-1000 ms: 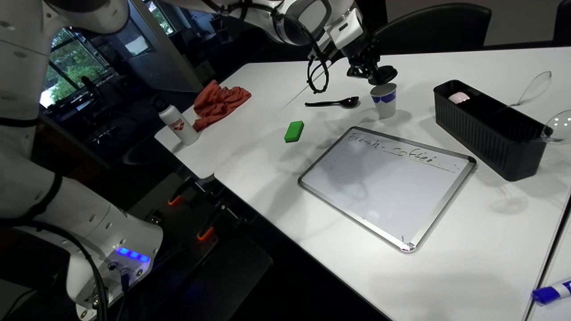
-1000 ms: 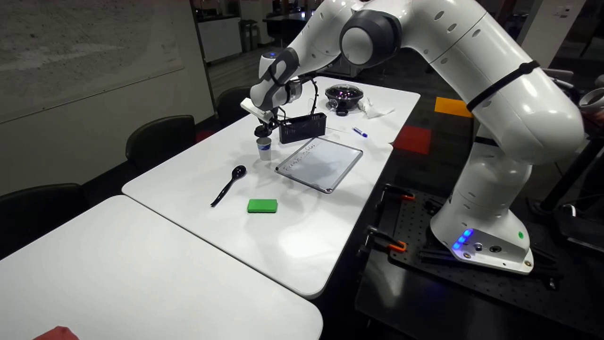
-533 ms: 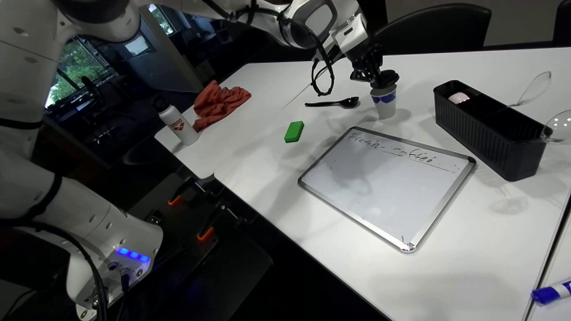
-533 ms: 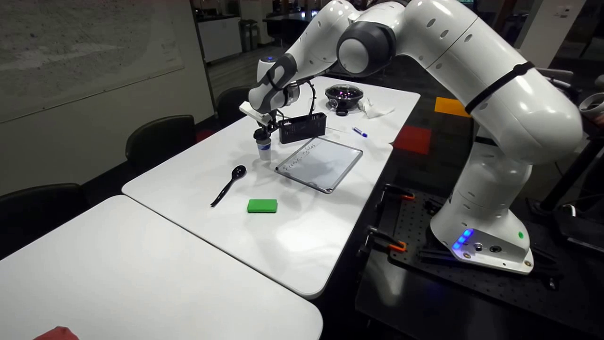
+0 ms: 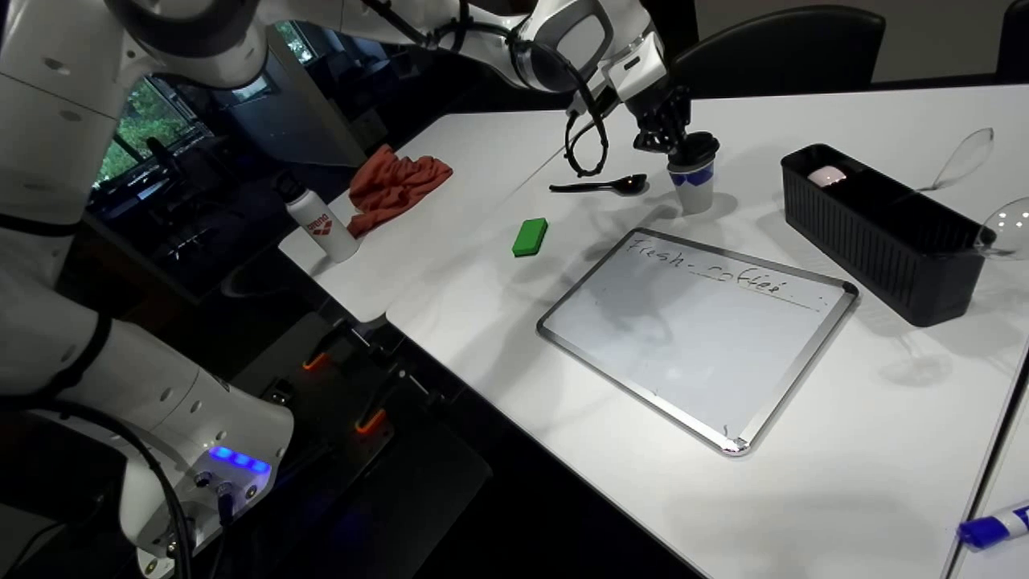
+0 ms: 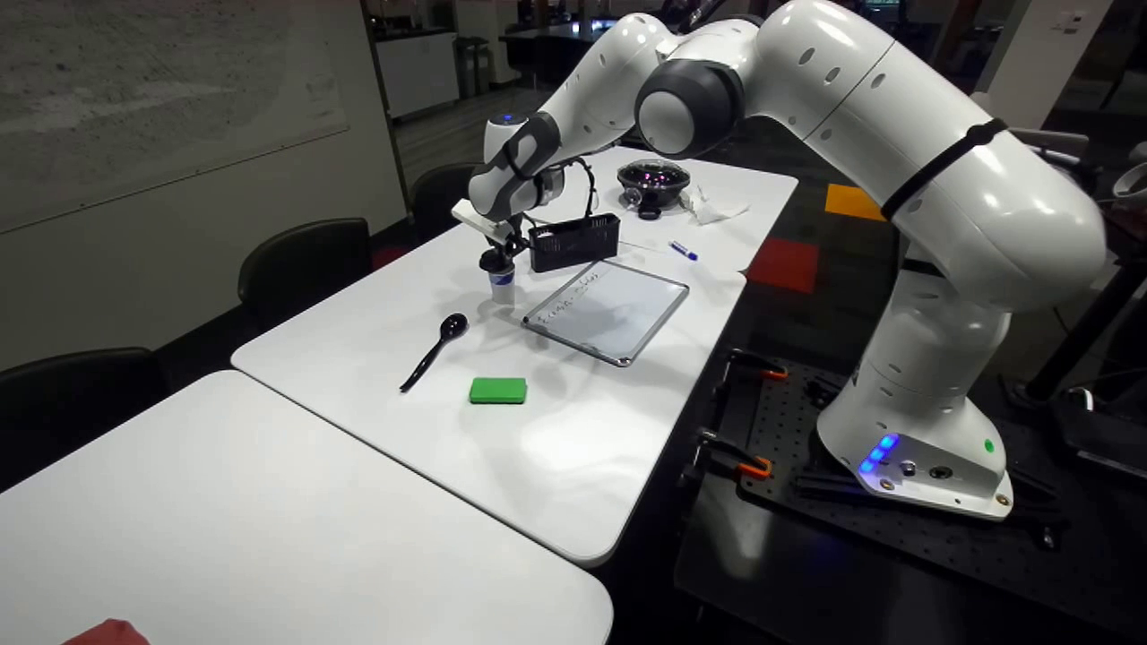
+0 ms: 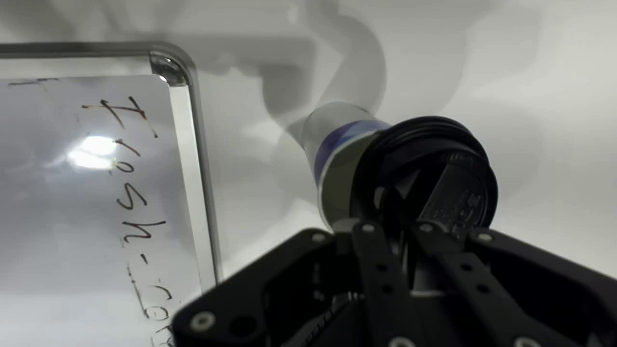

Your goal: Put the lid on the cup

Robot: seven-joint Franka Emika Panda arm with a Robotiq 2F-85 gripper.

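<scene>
Lid (image 7: 436,161), gripped at the tip of the narrowed hand (image 7: 397,217), lies off-centre over the cup (image 7: 340,147).

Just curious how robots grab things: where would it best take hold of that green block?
Probably the middle of its long sides, from straight above: the green block lies flat, apart from other objects, and is narrower between those sides.

Logged black for lid (image 7: 446,178), gripper (image 7: 397,226), spoon (image 5: 619,186) and ribbed bin (image 5: 860,245); white with a blue-violet patterned band for cup (image 5: 694,190). Recorded bright green for block (image 5: 530,237), rust-red for cloth (image 5: 394,186), white with red logo (image 5: 323,227) for bottle (image 5: 309,211), blue and white for marker (image 5: 990,528). Noted plain white on table (image 5: 482,322), pale grey with silver frame (image 7: 193,193) and dark, brown-tinged handwriting (image 5: 707,273) on whiteboard (image 5: 698,346), white with black bands on arm (image 6: 896,125).
</scene>
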